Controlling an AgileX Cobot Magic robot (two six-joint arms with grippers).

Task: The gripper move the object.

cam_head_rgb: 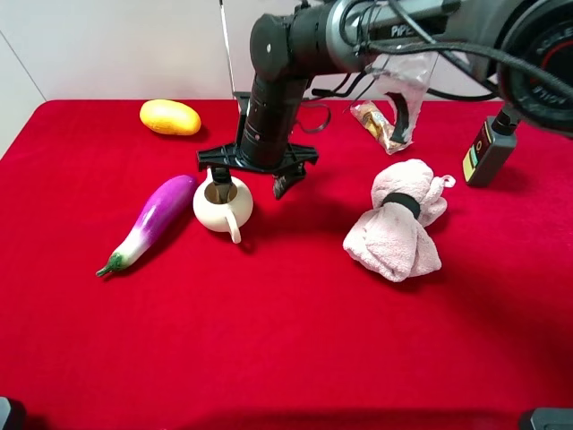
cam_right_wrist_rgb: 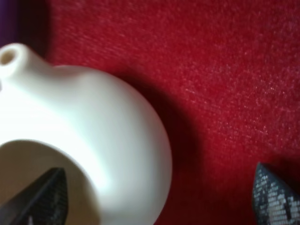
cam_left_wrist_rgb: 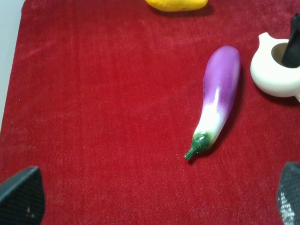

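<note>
The cream-white pitcher (cam_head_rgb: 222, 208) stands upright on the red cloth, left of centre, with its handle toward the front. It also shows in the left wrist view (cam_left_wrist_rgb: 272, 75) and fills the right wrist view (cam_right_wrist_rgb: 93, 122). My right gripper (cam_head_rgb: 252, 182) reaches across from the upper right and is open wide. One finger (cam_right_wrist_rgb: 42, 199) is inside the pitcher's mouth and the other finger (cam_right_wrist_rgb: 276, 199) is outside, apart from its wall. My left gripper (cam_left_wrist_rgb: 154, 206) is open and empty, hovering over bare cloth near the eggplant.
A purple eggplant (cam_head_rgb: 148, 224) lies just left of the pitcher. A yellow fruit (cam_head_rgb: 170, 117) sits at the back left. A pink rolled towel (cam_head_rgb: 398, 219) lies to the right. A wrapped snack (cam_head_rgb: 380, 125) and a small dark box (cam_head_rgb: 488, 152) are at the back right.
</note>
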